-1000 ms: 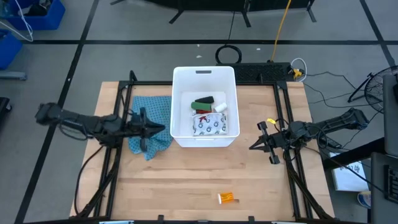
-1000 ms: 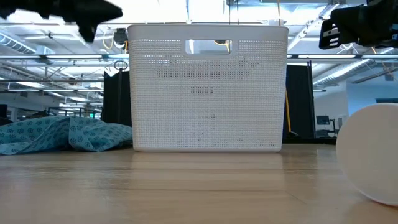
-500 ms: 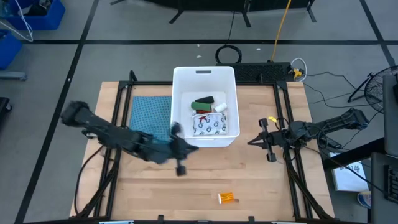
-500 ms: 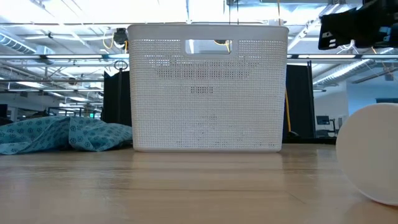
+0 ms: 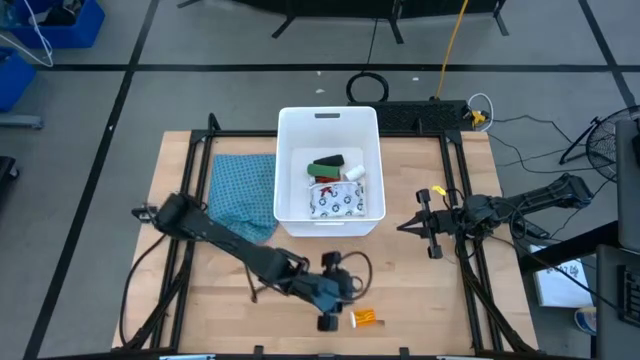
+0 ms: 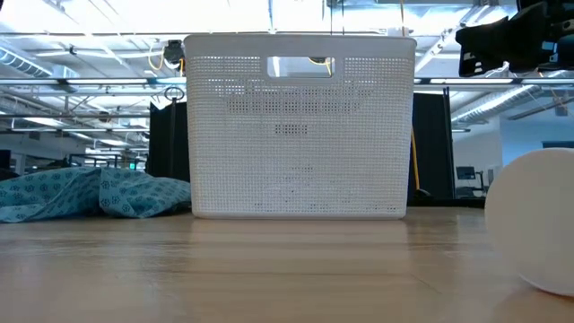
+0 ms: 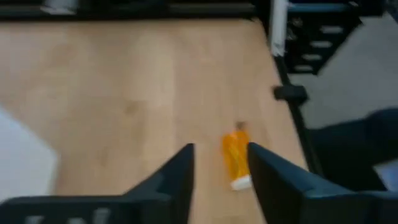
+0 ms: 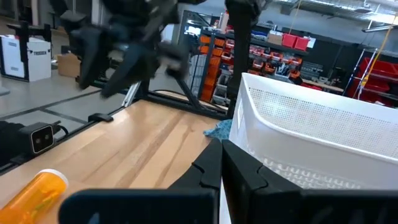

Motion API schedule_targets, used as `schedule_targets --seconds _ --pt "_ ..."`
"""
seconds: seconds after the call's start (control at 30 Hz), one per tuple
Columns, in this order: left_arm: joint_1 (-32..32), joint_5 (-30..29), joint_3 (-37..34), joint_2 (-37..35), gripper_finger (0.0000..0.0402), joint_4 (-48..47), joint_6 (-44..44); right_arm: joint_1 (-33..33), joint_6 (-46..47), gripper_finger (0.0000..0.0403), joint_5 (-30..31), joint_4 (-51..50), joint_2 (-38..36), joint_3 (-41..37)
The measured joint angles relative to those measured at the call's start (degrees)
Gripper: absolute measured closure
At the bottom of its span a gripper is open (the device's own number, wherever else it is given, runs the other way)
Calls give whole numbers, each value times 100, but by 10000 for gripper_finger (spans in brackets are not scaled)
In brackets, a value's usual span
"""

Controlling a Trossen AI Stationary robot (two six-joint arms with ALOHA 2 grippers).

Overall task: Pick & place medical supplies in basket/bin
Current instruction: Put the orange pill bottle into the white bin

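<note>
Reaching across the front part of the table [image 5: 420, 300], the left arm stretched from the left edge toward the orange vial [image 5: 366, 319]. The left gripper [image 5: 335, 305] hung just beside the vial, on its left in the high view. In the left wrist view its two dark fingers [image 7: 180, 174] stood apart with a moderate gap, and the vial [image 7: 236, 158] lay on the wood between and slightly beyond their tips, not touched by them. The vial lay on its side near the front edge of the table, with its white cap at one end.

The white tub [image 5: 329, 128] stood at the back middle of the table. Inside it lay the white pouch with dark pattern [image 5: 336, 203], the red bottle with white cap [image 5: 335, 175] and a green packet [image 5: 326, 164]. A white cylinder [image 6: 536, 220] showed very close to the low camera, at the right side of that view.

The teal checked cloth [image 5: 240, 190] lay on the table just left of the tub.

The right gripper [image 5: 420, 227] waited above the right side of the table, right of the tub, with its fingers [image 8: 214, 165] pressed together and holding nothing.
</note>
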Motion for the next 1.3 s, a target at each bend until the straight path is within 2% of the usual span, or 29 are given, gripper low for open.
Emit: schedule_targets --seconds 0.27,0.43,0.53,0.67,0.83,1.3 --pt "-31 684 129 615 86 251 -228 0 60 403 32 0 2 0" --pt "-29 652 136 784 25 593 -377 1 310 403 440 43 1 -44" --pt "-28 676 138 942 15 1077 -423 0 448 403 743 47 -2 -189" --pt "-28 821 138 1214 21 1586 -517 0 594 403 755 269 -2 -363" --pt "-30 813 138 1439 24 1615 -769 0 661 403 742 881 -4 -573" --pt "-116 708 133 2001 25 1723 -1298 0 715 403 756 992 7 -601"
